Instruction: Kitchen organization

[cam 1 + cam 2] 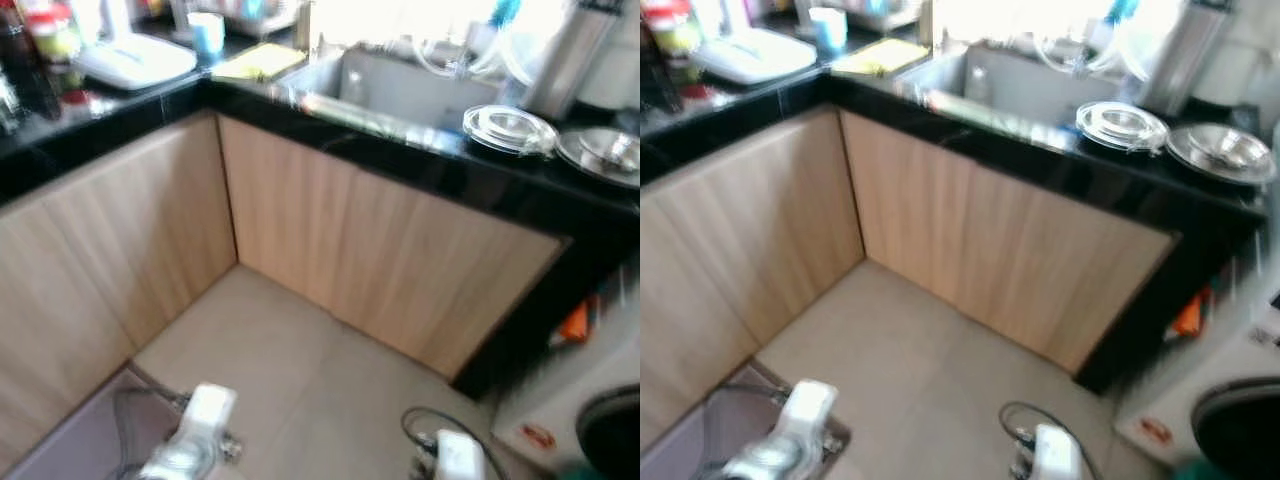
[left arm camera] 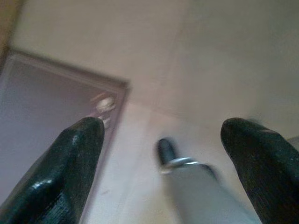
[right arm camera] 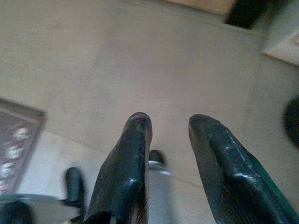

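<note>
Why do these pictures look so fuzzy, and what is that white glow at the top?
Eye views: all is smeared, as by camera motion; daylight behind the steel sink washes the top out white, and the round glass lid glints. Wrist views: the open left gripper and open right gripper loom soft and dark over dim beige floor.

Bare floor btwn corner cabinets

No words, brands or numbers can be read; the views are blurred. A small red mark sits on the white appliance front at near right, and the bottles at far left carry coloured labels, all illegible.
</note>
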`<state>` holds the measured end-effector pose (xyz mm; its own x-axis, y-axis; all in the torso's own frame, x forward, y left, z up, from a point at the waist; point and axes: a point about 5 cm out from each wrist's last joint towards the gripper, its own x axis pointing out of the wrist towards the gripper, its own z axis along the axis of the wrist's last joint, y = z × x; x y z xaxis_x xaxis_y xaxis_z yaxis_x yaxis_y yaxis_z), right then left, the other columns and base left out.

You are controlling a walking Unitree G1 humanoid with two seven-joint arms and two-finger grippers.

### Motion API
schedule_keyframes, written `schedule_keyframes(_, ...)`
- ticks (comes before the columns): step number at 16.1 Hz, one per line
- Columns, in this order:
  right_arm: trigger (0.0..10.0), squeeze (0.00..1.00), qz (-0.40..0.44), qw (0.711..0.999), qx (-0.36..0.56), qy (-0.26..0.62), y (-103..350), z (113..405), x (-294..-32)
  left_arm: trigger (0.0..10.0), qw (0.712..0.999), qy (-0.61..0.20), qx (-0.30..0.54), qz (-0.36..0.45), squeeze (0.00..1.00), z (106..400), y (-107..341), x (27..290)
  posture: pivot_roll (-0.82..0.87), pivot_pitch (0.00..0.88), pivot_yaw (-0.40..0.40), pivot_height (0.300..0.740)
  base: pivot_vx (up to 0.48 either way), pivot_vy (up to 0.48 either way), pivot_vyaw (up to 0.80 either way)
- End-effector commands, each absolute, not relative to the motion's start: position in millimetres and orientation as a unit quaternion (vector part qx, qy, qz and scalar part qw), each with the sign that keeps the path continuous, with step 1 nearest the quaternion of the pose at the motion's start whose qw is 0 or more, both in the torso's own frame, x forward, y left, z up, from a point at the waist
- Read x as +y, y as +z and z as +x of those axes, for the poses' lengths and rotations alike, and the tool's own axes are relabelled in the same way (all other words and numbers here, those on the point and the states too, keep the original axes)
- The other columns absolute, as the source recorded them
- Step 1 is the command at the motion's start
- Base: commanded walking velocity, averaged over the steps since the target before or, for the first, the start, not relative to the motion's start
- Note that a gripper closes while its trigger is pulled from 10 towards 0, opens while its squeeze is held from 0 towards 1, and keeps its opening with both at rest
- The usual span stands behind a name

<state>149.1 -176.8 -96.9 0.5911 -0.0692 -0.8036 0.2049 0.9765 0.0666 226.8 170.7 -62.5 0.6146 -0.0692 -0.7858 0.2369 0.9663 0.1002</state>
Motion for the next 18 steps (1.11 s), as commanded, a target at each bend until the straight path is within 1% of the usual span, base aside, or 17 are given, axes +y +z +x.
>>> schedule_keyframes(1, 10.0, 0.00, 0.082, 0.893, 0.437, -0.073, -94.4, 156.3, -171.9, 10.0, 0.890, -0.077, 0.435, 0.113, 0.00, 226.0, -61.9, 182.3, 0.20, 0.069, -0.095, 0.736, 0.364, 0.000, 0.00)
schedule_keyframes(18, 10.0, 0.00, 0.084, 0.895, 0.433, -0.070, -93.6, 158.4, -169.3, 10.0, 0.888, -0.077, 0.438, 0.114, 0.00, 224.2, -62.8, 184.3, 0.20, 0.071, -0.096, 0.736, 0.363, 0.000, 0.00)
